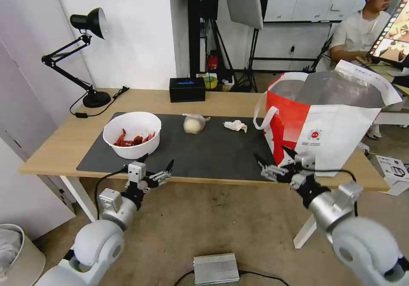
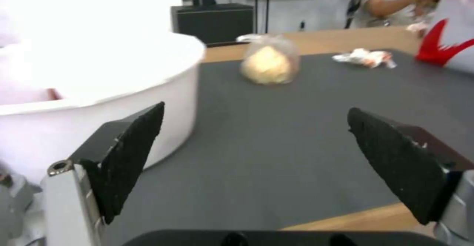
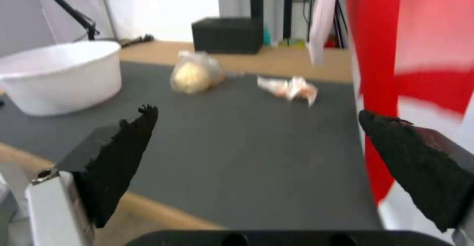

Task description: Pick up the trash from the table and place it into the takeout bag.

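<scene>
- Left pincer (image 1: 156,166) hangs at the near edge of the table (image 1: 51,145), jaws spread wide with nothing between them, just near of the bowl (image 1: 132,134).
- Right pincer (image 1: 272,160) sits at the near edge further right, also wide open and empty, close beside the near left corner of the bag (image 1: 328,119).
- The bowl stands upright on the left part of the mat (image 1: 213,149), mouth up, red shells (image 1: 133,140) lying inside.
- The knotted bag (image 1: 194,123) rests mid-mat, far of both pincers, its knot pointing right and far.
- The tissue (image 1: 235,125) lies just right of it, long axis running left to right, apart from the knotted bag and near the bag's handle (image 1: 265,114).
- The bag stands upright at the right end of the table, mouth open upward, foil lining showing, its long side running left to right.
- A black box (image 1: 187,89) sits at the far edge, a lamp (image 1: 81,56) at the far left corner.
</scene>
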### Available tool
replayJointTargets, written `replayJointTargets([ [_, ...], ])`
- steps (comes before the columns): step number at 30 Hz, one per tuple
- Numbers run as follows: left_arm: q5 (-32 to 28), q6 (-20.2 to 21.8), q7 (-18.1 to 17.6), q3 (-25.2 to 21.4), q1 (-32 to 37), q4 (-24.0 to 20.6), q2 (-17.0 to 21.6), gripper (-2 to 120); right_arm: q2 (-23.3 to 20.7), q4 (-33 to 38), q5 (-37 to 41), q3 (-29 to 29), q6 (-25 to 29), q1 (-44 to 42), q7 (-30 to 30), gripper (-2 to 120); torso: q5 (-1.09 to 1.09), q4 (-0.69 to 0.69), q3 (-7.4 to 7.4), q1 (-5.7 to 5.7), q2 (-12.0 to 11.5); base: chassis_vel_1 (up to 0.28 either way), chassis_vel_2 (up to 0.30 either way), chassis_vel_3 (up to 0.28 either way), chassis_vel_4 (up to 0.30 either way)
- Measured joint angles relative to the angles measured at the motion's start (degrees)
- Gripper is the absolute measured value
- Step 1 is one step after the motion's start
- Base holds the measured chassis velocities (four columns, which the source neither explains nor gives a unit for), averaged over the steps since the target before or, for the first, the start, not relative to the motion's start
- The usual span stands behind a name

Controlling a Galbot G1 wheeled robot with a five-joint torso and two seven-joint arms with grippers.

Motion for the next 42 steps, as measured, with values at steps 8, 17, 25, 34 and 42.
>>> replayJointTargets([
  [8, 0.6, 0.0, 0.9, -2.4, 2.0, 0.7, 0.2, 100, 1.8, -1.1, -2.6, -0.1, 4.2, -4.9, 0.3, 100, 0.0, 0.0, 0.0, 0.0, 0.0, 0.0, 0.0, 0.0, 0.0],
  [17, 1.3, 0.1, 1.6, -3.3, 3.2, 0.8, -0.2, 100, 2.9, -2.1, -5.8, -0.2, 7.2, -7.0, 0.6, 100, 0.0, 0.0, 0.0, 0.01, 0.0, 0.0, 0.0, 0.0, 0.0],
  [25, 1.5, 0.2, 1.3, -3.8, 3.9, 1.0, -0.3, 100, 3.6, -2.3, -6.2, -0.1, 7.5, -7.5, 0.7, 100, 0.0, 0.0, 0.0, 0.0, 0.0, 0.0, 0.0, 0.0, 0.0],
  [34, 1.6, 0.0, 1.2, -4.3, 4.8, 0.8, -0.2, 100, 4.1, -2.0, -6.6, 0.2, 7.5, -8.1, 0.8, 100, 0.0, 0.0, 0.0, 0.0, 0.0, 0.0, 0.0, 0.0, 0.0],
  [42, 1.8, 0.0, 1.2, -4.0, 4.9, 0.6, -0.6, 100, 4.6, -1.8, -6.7, 0.1, 7.3, -7.7, 0.8, 100, 0.0, 0.0, 0.0, 0.0, 0.0, 0.0, 0.0, 0.0, 0.0],
])
